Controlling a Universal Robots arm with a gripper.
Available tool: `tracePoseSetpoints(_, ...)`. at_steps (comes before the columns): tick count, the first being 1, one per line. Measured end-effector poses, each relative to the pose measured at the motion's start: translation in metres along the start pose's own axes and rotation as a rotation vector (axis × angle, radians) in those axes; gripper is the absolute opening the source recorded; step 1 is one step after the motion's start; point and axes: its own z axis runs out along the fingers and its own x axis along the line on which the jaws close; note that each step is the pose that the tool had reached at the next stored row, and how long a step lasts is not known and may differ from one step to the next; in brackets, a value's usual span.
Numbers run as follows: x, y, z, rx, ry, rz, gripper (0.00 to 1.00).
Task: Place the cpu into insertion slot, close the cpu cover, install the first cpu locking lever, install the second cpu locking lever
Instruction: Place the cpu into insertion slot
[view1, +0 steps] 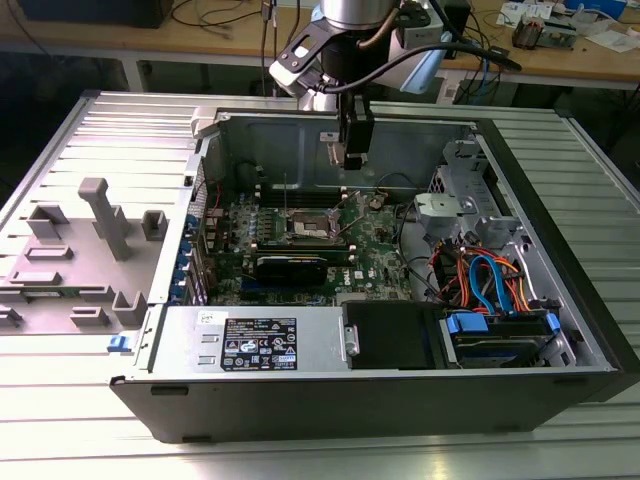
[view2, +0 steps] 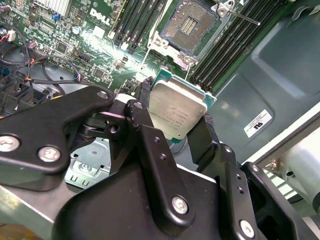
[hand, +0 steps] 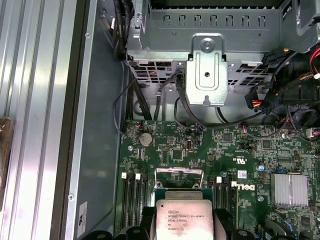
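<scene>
My gripper (view1: 352, 152) hangs inside the open computer case, above the motherboard's rear part, shut on the cpu. In both wrist views the cpu (view2: 176, 111) (hand: 182, 217) shows as a flat silver-topped square chip clamped by its edges between my black fingers (view2: 144, 112). The insertion slot (view1: 312, 228) (view2: 192, 25) lies uncovered on the board with its dark contact field showing, apart from the chip and lower than it. A silvery frame, the cpu cover (hand: 179, 174), sits just beyond the chip. Two thin locking levers stick out beside the socket.
Long black memory slots (view2: 235, 40) flank the socket. A black graphics card (view1: 290, 267) lies in front of it. The drive cage (view1: 455, 205) and coloured cables (view1: 490, 280) are on the exterior view's right; the power supply (view1: 255, 340) lies along the front. A grey fixture block (view1: 95, 250) stands outside the case.
</scene>
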Motion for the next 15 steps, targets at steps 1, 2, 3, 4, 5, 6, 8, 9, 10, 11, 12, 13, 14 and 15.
tracePoseSetpoints(1, 0.0, 0.0, 0.0, 0.0, 0.0, 0.0, 0.54)
tracePoseSetpoints(2, 0.0, 0.0, 0.0002, -0.0001, -0.0004, 0.006, 0.54)
tracePoseSetpoints(3, 0.0, 0.0, 0.0006, -0.0002, -0.0021, 0.025, 0.54)
tracePoseSetpoints(4, 0.0, -0.0001, 0.001, -0.0002, -0.0037, 0.037, 0.54)
tracePoseSetpoints(5, 0.0, -0.0001, 0.0015, -0.0002, -0.004, 0.041, 0.54)
tracePoseSetpoints(6, 0.0, -0.0004, 0.0018, -0.0002, -0.0043, 0.043, 0.54)
tracePoseSetpoints(8, 0.0, -0.0011, 0.0023, -0.0003, -0.0045, 0.044, 0.54)
tracePoseSetpoints(9, 0.0001, -0.0042, 0.0027, -0.0002, -0.0046, 0.044, 0.54)
tracePoseSetpoints(10, 0.0002, -0.0068, 0.003, -0.0003, -0.0044, 0.044, 0.54)
tracePoseSetpoints(11, 0.0004, -0.0105, 0.0033, -0.0003, -0.0045, 0.044, 0.54)
tracePoseSetpoints(12, 0.0006, -0.0143, 0.0042, -0.0004, -0.0042, 0.044, 0.54)
tracePoseSetpoints(13, 0.0006, -0.0156, 0.0051, -0.0003, -0.0044, 0.044, 0.54)
tracePoseSetpoints(14, 0.0006, -0.0163, 0.0065, -0.0003, -0.0044, 0.044, 0.54)
tracePoseSetpoints(15, 0.0006, -0.0172, 0.0103, -0.0002, -0.0048, 0.044, 0.54)
